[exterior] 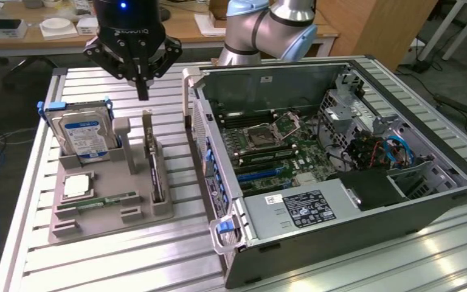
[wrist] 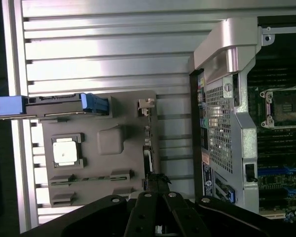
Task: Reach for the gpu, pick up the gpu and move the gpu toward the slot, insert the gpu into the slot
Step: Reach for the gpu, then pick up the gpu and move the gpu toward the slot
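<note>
Pincer, fingers closed, hangs above the upright gpu.

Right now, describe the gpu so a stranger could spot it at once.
Find the open computer case; on the exterior view's left of it sits a grey holder. The gpu is the thin card standing on edge along the holder's case-side edge, unlike the blue-labelled hard drive and the low-standing memory stick.
</note>
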`<state>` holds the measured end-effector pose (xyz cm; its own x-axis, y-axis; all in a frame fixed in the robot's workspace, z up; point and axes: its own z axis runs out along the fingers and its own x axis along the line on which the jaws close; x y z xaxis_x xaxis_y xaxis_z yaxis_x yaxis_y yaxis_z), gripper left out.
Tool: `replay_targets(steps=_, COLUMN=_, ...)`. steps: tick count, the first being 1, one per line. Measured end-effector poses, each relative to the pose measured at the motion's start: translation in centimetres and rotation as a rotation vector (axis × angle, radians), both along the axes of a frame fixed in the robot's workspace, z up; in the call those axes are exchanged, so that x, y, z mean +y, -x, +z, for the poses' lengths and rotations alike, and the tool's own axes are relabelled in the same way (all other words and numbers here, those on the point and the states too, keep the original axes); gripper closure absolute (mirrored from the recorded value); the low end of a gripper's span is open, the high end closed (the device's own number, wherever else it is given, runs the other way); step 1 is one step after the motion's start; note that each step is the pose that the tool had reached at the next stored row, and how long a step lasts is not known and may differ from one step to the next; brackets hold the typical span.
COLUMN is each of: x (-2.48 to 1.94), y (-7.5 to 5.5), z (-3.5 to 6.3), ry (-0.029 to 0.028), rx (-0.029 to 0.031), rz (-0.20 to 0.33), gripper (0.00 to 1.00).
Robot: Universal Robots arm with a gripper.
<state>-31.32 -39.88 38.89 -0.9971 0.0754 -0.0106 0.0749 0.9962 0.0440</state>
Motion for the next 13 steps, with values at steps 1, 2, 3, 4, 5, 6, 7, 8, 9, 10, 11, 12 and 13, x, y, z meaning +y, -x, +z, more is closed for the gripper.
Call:
replay_targets(steps=1, x=0.0, y=0.2, z=0.0, ry=0.0, rx=0.0, rz=0.0, gripper=0.9)
replay_targets(steps=2, x=0.0, y=0.41, z=0.0, ry=0.0, rx=0.0, rz=0.0, gripper=0.9)
replay_targets(steps=3, x=0.0, y=0.63, z=0.0, ry=-0.0001, rx=0.0, rz=0.0, gripper=0.9)
replay_targets(steps=4, x=0.0, y=0.83, z=0.0, ry=0.0, rx=0.0, rz=0.0, gripper=0.9)
replay_targets(steps=5, x=0.0, y=1.0, z=0.0, ry=-0.0001, rx=-0.0001, rz=0.0, gripper=0.9)
replay_targets(steps=6, x=0.0, y=1.09, z=0.0, ry=0.0, rx=-0.0001, rz=0.0, gripper=0.9)
replay_targets(steps=7, x=0.0, y=1.09, z=0.0, ry=0.0, rx=0.0, rz=0.0, gripper=0.9)
replay_targets(steps=8, x=0.0, y=1.1, z=0.0, ry=0.0, rx=-0.0001, rz=0.0, gripper=0.9)
replay_targets(steps=9, x=0.0, y=1.11, z=0.0, ry=0.0, rx=-0.0001, rz=0.0, gripper=0.9)
replay_targets(steps=10, x=0.0, y=1.13, z=0.0, ry=0.0, rx=0.0, rz=0.0, gripper=0.9)
replay_targets(steps=11, x=0.0, y=1.14, z=0.0, ry=0.0, rx=0.0, rz=0.0, gripper=0.9)
replay_targets(steps=12, x=0.0, y=1.15, z=0.0, ry=0.0, rx=0.0, rz=0.0, gripper=0.9)
replay_targets(steps=13, x=0.0, y=1.17, z=0.0, ry=0.0, rx=-0.0001, rz=0.0, gripper=0.9)
